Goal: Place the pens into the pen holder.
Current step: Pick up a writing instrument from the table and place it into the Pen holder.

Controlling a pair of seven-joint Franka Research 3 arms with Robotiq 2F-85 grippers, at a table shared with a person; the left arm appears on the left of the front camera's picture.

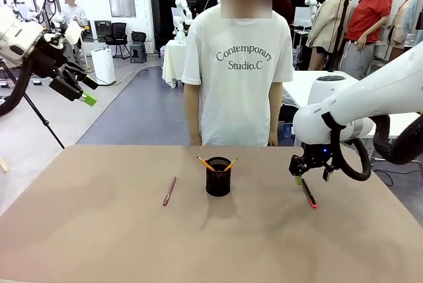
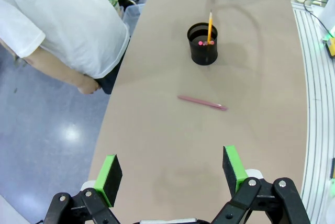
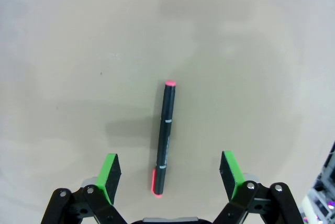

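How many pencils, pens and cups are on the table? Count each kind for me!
Yellow pencils, standing in the cup: 2
Reddish pen, lying flat: 1
Black pen with red ends, lying flat: 1
Black cup: 1
Total: 5 things

Tan surface [image 1: 99, 230] across the lower frame; person in a white printed T-shirt [image 1: 236, 78] standing at its far edge, centre; black office chair [image 1: 119, 35] and white floor unit [image 1: 103, 65], upper left.
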